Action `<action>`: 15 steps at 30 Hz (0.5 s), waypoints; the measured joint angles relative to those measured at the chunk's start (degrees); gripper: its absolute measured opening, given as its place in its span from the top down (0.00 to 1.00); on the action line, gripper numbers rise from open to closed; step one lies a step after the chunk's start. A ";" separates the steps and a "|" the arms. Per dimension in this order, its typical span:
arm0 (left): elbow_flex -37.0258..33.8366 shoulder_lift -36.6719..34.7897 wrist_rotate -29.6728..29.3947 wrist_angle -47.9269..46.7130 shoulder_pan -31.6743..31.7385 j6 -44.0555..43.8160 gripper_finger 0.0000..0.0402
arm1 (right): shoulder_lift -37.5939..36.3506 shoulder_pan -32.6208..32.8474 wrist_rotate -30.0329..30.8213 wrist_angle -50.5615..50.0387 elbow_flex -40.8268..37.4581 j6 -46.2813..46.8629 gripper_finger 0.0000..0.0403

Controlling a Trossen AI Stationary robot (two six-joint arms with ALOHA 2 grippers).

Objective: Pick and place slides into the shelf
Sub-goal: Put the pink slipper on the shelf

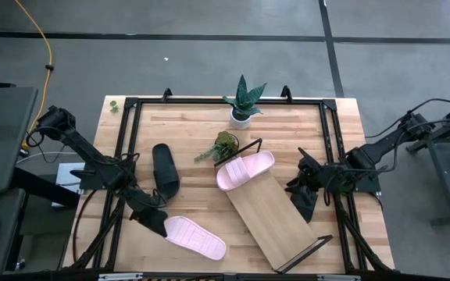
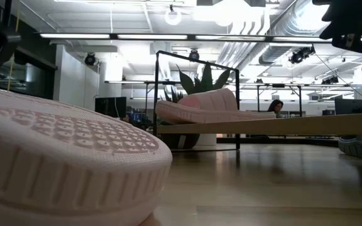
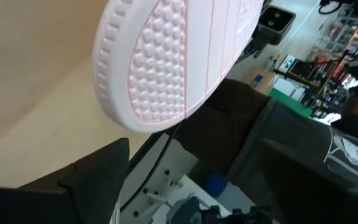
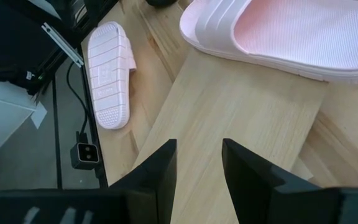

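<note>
Dark fingers of the right gripper [image 4: 197, 177] stand slightly apart with nothing between them, near the desk's right edge above the shelf [image 1: 276, 215]. The left gripper [image 1: 151, 218] is open; it sits by the front-left corner, at the heel of a sole-up pink slide [image 1: 196, 237]. Another pink slide [image 1: 244, 169] lies on the shelf's far end. One black slide [image 1: 165, 169] rests left of centre, a second [image 1: 306, 204] under the right arm.
</note>
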 joint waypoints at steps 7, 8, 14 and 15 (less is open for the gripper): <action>0.00 0.78 -1.95 -4.85 0.00 -0.27 0.09 | 0.01 0.00 0.47 -0.89 -0.01 0.00 0.71; -0.01 1.20 -2.16 -5.73 0.02 -0.44 0.09 | 0.01 -0.02 0.50 -0.89 -0.01 0.00 0.71; -0.02 3.37 -2.60 -5.67 0.02 -0.64 0.09 | 0.02 -0.02 0.50 -0.89 -0.01 0.00 0.71; -0.02 3.64 -2.99 -5.61 0.02 -0.62 0.09 | 0.02 -0.02 0.50 -0.89 -0.01 0.01 0.71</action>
